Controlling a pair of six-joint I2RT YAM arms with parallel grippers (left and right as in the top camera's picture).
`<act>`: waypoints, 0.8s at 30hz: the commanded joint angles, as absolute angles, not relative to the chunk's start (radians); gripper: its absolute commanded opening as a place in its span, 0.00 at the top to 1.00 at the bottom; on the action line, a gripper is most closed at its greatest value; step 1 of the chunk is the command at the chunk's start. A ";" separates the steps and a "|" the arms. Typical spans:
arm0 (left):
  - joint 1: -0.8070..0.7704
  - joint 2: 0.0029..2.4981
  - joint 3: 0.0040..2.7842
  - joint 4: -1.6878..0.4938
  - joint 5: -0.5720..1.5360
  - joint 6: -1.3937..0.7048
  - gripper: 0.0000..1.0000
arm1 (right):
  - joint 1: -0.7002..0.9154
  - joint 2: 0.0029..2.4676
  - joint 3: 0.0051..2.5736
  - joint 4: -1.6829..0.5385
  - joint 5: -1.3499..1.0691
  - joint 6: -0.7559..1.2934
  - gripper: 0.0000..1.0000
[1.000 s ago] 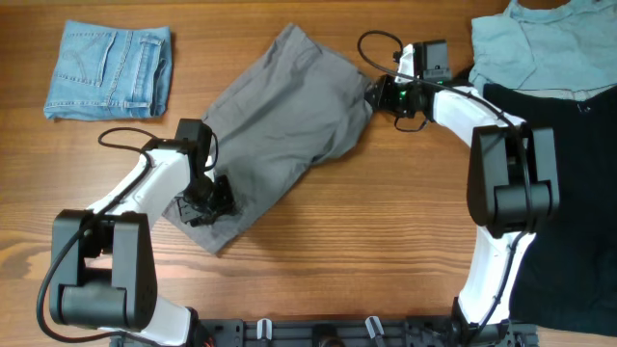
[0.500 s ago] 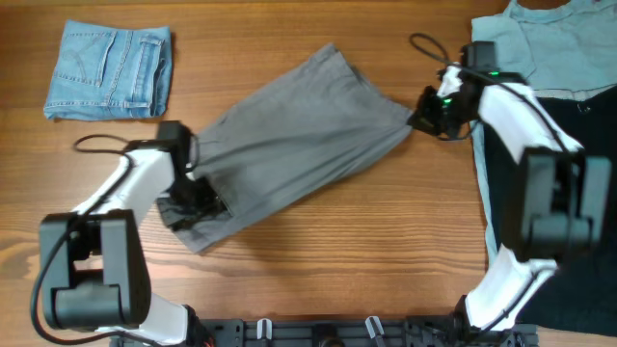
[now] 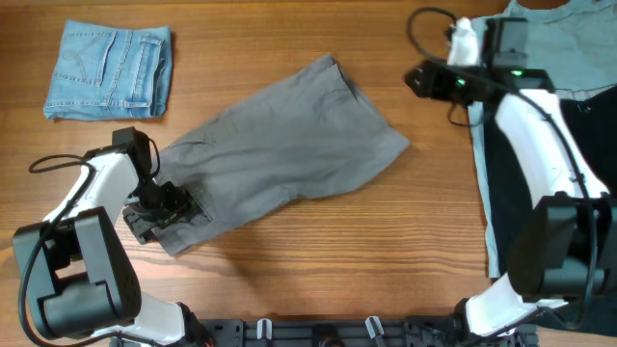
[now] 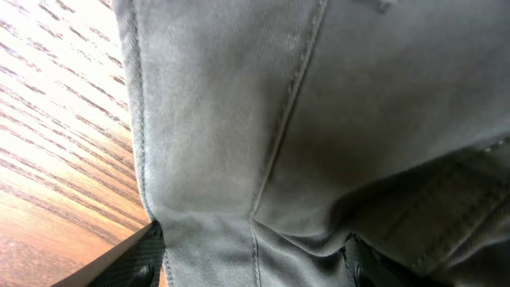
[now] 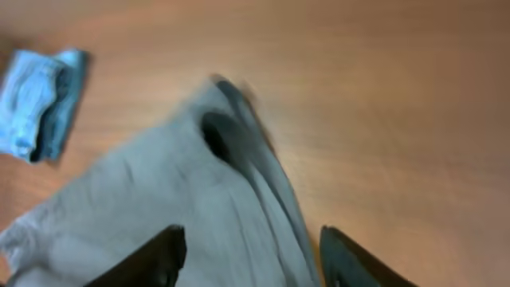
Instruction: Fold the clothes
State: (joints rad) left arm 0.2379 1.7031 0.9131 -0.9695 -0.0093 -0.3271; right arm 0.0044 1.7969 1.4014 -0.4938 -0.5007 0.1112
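One wooden table (image 3: pixel 318 270); left hand (image 3: pixel 171 206) is part open over grey shorts (image 3: pixel 289 145), right hand (image 3: pixel 416 79) gapes.

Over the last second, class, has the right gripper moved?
Yes. The right gripper moved rightward, off the grey shorts, towards the pale blue top.

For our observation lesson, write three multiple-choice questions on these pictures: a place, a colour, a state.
1. Where do the denim shorts lie, seen from overhead? A centre B top left C bottom right
2. What colour is the garment at the left gripper? A red B yellow C grey
3. How is the right gripper? A open, empty B shut on cloth C out of view
Answers: B, they lie folded at the table's top-left corner; C, it stands open at the grey shorts' end; A, its jaws stand apart, nothing between.
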 commanded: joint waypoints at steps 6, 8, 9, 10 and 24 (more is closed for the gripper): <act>0.232 1.641 0.999 -1.068 0.139 -0.211 0.22 | 0.212 1.997 1.406 -0.158 -0.385 0.052 0.28; 0.232 1.632 1.000 -1.079 0.149 -0.212 0.20 | 0.229 2.052 1.406 -0.114 -0.337 0.055 0.23; 0.232 1.631 1.000 -1.082 0.149 -0.212 0.20 | 0.232 2.077 1.406 -0.098 -0.313 0.063 0.20; 0.232 1.631 1.000 -1.082 0.149 -0.212 0.19 | 0.233 2.100 1.406 -0.085 -0.298 0.092 0.17; 0.232 1.631 1.000 -1.029 0.149 -0.213 0.14 | 0.238 2.168 1.406 -0.036 -0.490 0.079 0.39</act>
State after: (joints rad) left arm 0.2359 1.6455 0.9871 -1.0313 0.1299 -0.2291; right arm 0.2344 2.1601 1.4029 -0.0429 -0.4301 0.1032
